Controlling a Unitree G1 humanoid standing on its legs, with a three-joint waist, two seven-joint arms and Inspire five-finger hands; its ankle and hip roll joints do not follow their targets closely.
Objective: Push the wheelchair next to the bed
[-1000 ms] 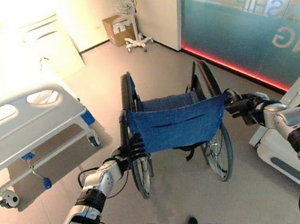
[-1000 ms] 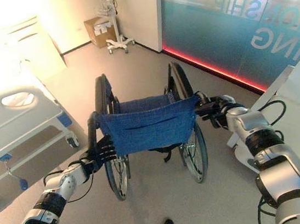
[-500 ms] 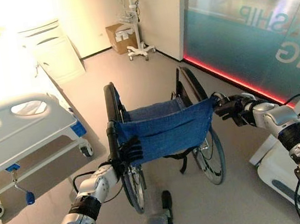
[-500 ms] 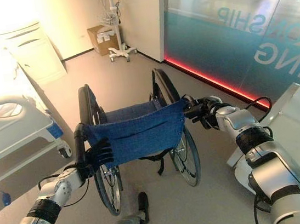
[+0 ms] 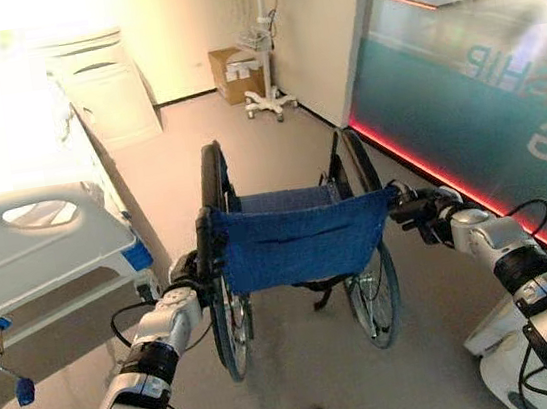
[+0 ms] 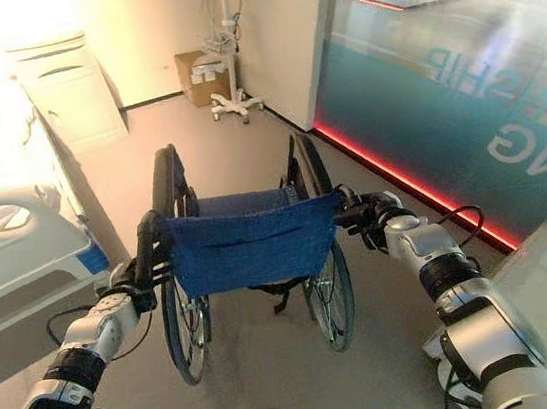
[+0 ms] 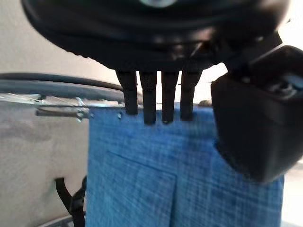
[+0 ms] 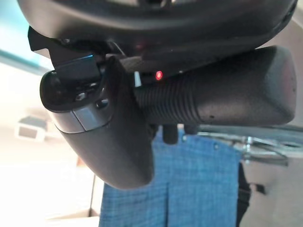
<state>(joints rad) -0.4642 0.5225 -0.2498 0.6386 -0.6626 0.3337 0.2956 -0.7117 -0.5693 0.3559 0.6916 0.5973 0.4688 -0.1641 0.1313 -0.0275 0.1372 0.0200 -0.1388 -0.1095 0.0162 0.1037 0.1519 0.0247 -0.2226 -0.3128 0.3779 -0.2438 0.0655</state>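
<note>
Wheelchair [image 5: 295,252] trouble first, please. What could go wrong?

It could bump the bed [image 5: 42,245]. The bed's corner sits just past the left hand [image 5: 184,277], close to the big wheel [image 5: 228,301] on that side. If the right side gets pushed harder, or the chair turns too far left, I think the wheel could hit the bed frame.

Anything else?

A hand could slip off. Then only one side gets pushed and the chair would swing round. On the other side, beyond the right hand [image 5: 424,217], there is a glass wall [image 5: 476,57] with a red strip at the floor. A swing that way could send the chair toward it.

What are the hands doing?

The right hand is curled round the right push handle [image 8: 222,101]. Its wrist view shows the black ribbed grip lying tight in the hand, with the thumb wrapped over it. The left hand is at the left push handle [image 5: 203,244]. Its fingers [image 7: 156,101] hang over the top of the blue back cloth [image 7: 189,179], and they are not closed on the handle.

Where is the chair now?

It is right in front of both hands, between them. The bed is off to the left and not yet alongside the chair.
</note>
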